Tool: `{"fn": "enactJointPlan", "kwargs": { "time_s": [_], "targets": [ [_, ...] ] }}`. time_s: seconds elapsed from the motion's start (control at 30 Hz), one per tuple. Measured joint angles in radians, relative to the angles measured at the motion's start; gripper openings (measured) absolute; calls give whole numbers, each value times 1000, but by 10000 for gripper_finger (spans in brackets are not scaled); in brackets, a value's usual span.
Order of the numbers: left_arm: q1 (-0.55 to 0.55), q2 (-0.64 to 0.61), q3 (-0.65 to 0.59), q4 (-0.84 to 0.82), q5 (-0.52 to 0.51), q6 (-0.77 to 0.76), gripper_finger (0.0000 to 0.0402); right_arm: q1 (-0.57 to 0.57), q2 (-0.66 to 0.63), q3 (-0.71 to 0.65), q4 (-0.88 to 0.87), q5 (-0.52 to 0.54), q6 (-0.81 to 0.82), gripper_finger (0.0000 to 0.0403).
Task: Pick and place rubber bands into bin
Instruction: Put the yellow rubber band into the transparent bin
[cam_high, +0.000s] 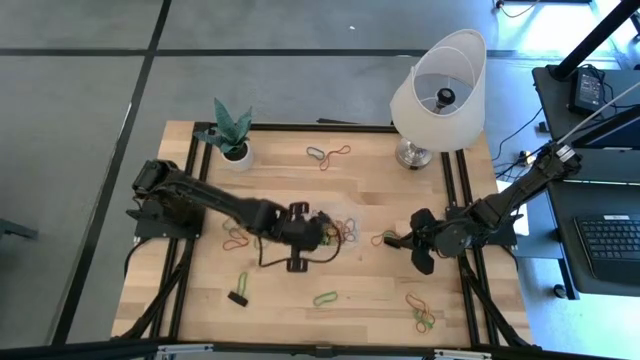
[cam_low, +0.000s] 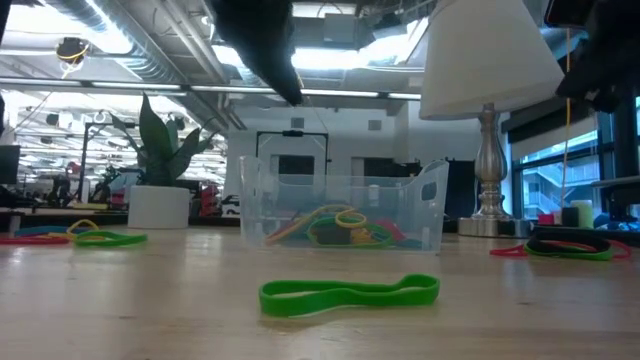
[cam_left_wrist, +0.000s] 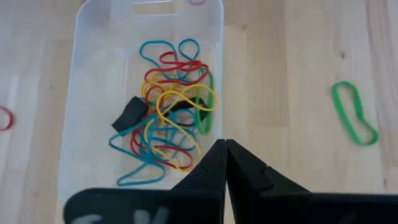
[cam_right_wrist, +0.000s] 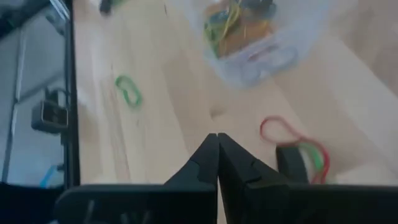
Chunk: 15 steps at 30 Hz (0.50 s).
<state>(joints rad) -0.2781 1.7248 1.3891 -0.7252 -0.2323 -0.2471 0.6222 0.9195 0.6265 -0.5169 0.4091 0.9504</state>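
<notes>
bin mid-table holding rubber bands, plant pot behind-left, lamp behind-right, left gripper seemingly above bin

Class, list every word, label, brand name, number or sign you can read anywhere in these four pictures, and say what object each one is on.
None: no text can be read in any view.
The bin, the rubber bands, the lamp and the plant pot carry no visible lettering.
The keyboard beside the table has keys too small to read.
</notes>
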Motion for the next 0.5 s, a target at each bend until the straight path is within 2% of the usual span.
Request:
{"fn": "enactJointPlan", "kwargs": {
  "time_s": [0.13, 0.3, 0.4, 0.5],
  "targets": [
    [-74, 0, 0, -4, -91, -110, 3, 8, 155, 147, -203, -118, 119, 2],
    [-139, 0, -41, 8, -118, -278, 3, 50, 371, 302, -429, -339, 264, 2],
    [-176, 0, -64, 12, -117, -388, 3, 87, 471, 345, -468, -434, 301, 4],
    [-214, 0, -85, 15, -120, -464, 3, 128, 542, 354, -454, -453, 315, 12]
  ]
}}
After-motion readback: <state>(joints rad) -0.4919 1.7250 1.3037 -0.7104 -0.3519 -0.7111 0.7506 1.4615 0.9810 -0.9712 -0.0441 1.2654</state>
